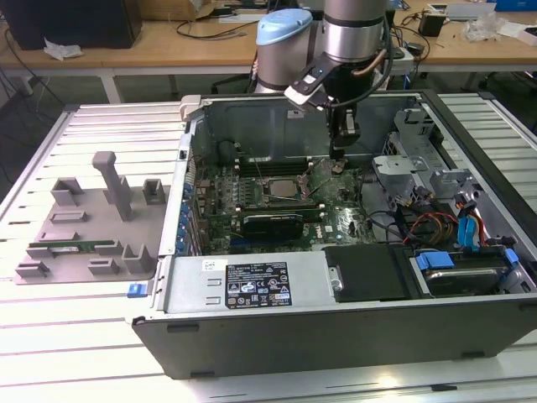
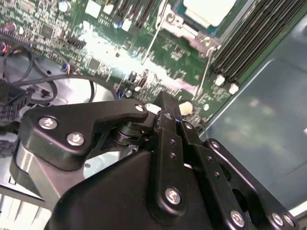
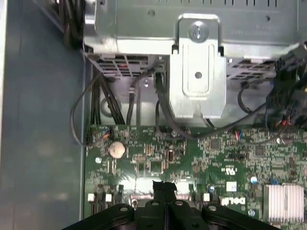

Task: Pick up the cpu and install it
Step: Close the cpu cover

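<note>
While over mobo [image 1: 342, 222], end effector [image 1: 338, 158] vertical.

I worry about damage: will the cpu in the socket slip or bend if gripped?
The cpu looks flat with a smooth metal top, so probably stiff but slippery. It lies low within the socket frame, so edges may be hard to grip.

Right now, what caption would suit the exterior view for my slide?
The hand hangs inside the open case, on the exterior view's right of the cpu seated on the board.
</note>
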`<action>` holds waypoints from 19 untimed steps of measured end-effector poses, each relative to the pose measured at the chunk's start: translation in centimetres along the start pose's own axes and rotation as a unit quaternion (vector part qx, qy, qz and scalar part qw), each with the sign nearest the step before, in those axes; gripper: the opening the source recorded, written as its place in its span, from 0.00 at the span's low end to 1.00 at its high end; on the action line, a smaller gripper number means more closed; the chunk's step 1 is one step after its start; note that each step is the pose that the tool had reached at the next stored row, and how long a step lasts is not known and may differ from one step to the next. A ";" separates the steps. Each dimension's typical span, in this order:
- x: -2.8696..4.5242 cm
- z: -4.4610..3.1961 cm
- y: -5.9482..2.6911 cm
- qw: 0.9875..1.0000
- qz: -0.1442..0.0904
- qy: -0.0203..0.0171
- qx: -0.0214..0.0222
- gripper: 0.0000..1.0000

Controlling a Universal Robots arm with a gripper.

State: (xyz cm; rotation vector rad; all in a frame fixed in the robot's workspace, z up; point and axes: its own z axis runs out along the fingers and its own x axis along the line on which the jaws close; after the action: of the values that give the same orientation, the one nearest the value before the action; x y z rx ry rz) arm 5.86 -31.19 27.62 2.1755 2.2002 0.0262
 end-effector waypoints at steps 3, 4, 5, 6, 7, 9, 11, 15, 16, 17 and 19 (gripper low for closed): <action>0.01 0.87 0.41 1.000 0.000 0.000 0.001 0.11; 0.02 1.17 0.47 1.000 0.000 0.000 0.001 0.11; 0.03 1.53 0.52 1.000 0.000 0.000 0.001 0.11; 0.03 1.83 0.54 1.000 0.000 0.000 0.002 0.11; 0.03 2.06 0.53 1.000 0.000 0.000 0.002 0.11; 0.04 2.49 0.53 1.000 0.000 0.000 0.004 0.11; 0.05 2.85 0.52 1.000 0.000 0.000 0.005 0.11; 0.05 3.04 0.50 1.000 0.000 0.000 0.006 0.11; 0.05 3.04 0.50 1.000 0.000 0.000 0.006 0.11; 0.06 3.05 0.51 1.000 0.000 0.000 0.006 0.11; 0.06 3.06 0.47 1.000 0.000 0.000 0.006 0.11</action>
State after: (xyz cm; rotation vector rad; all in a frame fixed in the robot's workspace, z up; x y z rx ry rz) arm 6.48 -31.19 24.58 2.1819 2.2067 0.0122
